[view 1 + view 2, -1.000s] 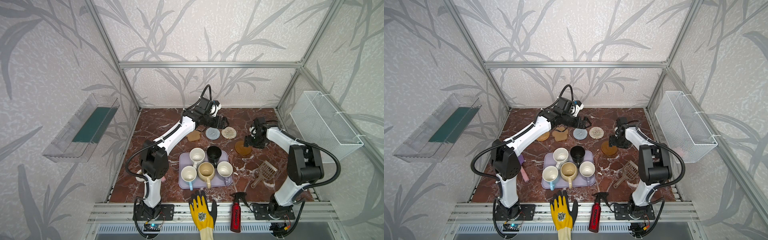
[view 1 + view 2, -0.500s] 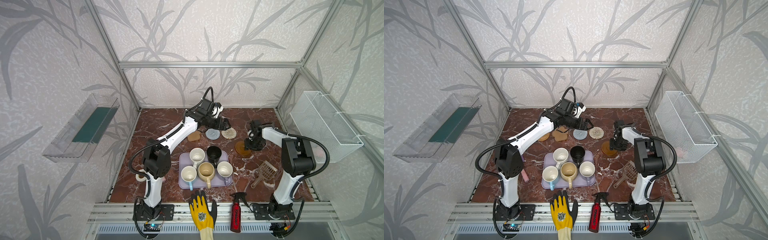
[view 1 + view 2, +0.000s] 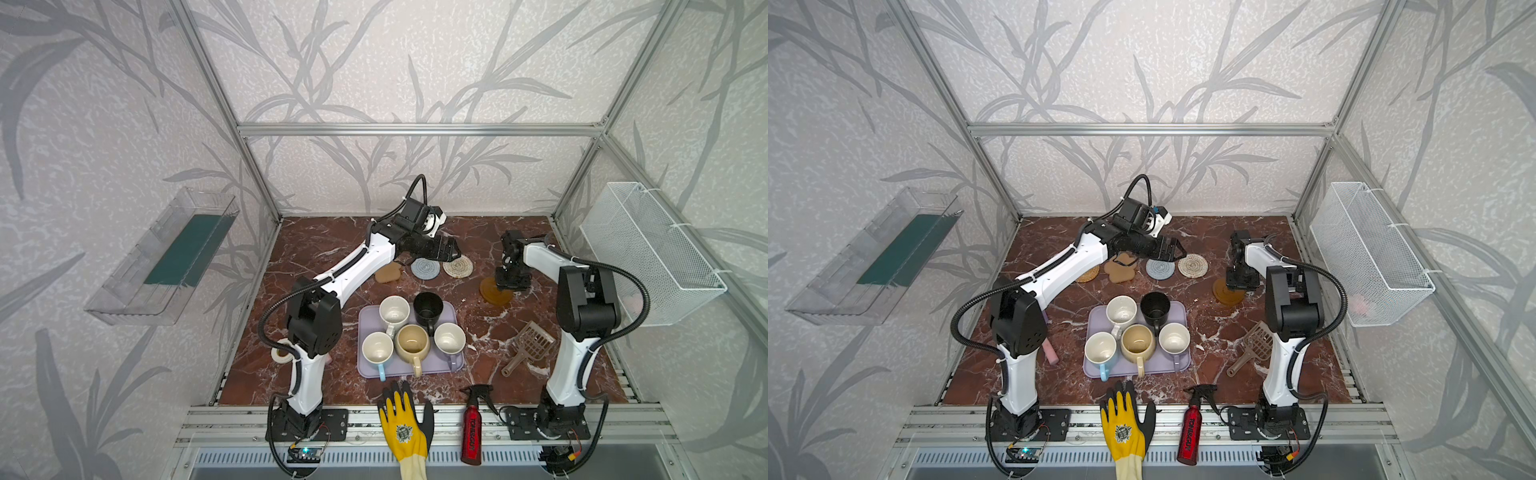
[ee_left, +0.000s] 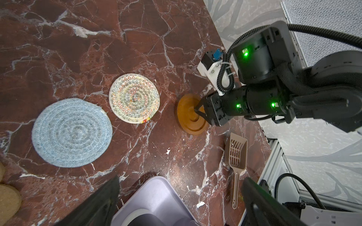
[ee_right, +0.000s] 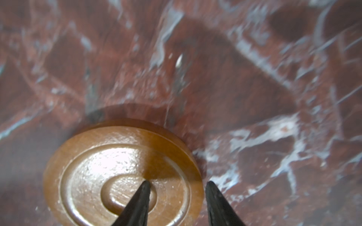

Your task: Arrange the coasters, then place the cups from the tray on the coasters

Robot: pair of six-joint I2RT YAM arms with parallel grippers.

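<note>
**Right fingers straddling the amber disc's rim; all five mugs sitting on the tray**

Right fingers (image 4: 198, 112) are pointing down onto the amber-brown glossy disc coaster (image 3: 490, 294). The disc is lying flat on the marble tabletop (image 3: 316, 249), to the right of the other coasters and apart from them. In the right wrist view, one fingertip (image 5: 144, 192) is resting near the disc's centre and the other is standing just outside its rim. The fingers are partly apart. Can't tell whether they're actually pinching the disc.

Left fingers (image 3: 452, 250) are hanging spread wide, grasping nothing, above the back row of coasters.

Back row, sitting side by side from the left:
- orange woven rattan coaster (image 3: 1089, 274), partly hidden under the left arm
- tan paw-shaped coaster (image 3: 1120, 269)
- grey-blue woven coaster (image 3: 425, 268)
- cream spiral coaster (image 3: 457, 266)

Lavender tray (image 3: 452, 311) is lying front-centre, carrying every mug upright:
- far side: white speckled mug (image 3: 394, 309) and black mug (image 3: 428, 305)
- near side: light blue mug (image 3: 377, 347), beige-yellow mug (image 3: 412, 343) and lavender-grey mug (image 3: 449, 337)

Brown slotted scoop (image 3: 530, 347) is lying right of the tray. Red spray bottle (image 3: 471, 432) and yellow glove (image 3: 405, 428) are lying at the front rail.
</note>
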